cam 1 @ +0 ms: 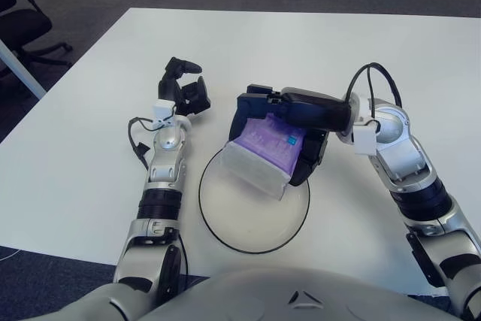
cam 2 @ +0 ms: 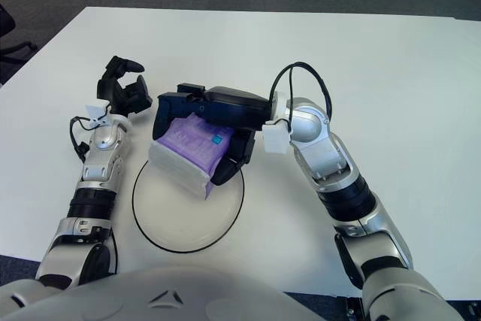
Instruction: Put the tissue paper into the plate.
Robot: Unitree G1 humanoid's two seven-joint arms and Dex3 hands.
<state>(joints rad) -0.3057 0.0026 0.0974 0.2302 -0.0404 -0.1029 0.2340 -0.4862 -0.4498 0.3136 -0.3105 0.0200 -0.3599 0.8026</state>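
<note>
The tissue pack [cam 1: 267,148] lay tilted in my right hand [cam 1: 282,125], its long axis running from far right down to near left, the near-left end lowest and hanging over the plate [cam 1: 252,238]. That lower end was a whitish, translucent band; the rest of the pack was purple with small print and a little blue label near the upper end. My right fingers [cam 1: 310,157] were wrapped around the pack, clamping it from the far side and from the right, so part of it was hidden.

The plate was a shallow white disc with a dark rim, lying on the white table [cam 1: 90,163] right in front of me. My left hand [cam 1: 184,88] showed just left of the pack, fingers curled, grasping nothing. An office chair [cam 1: 22,24] stood on the floor off the far left.
</note>
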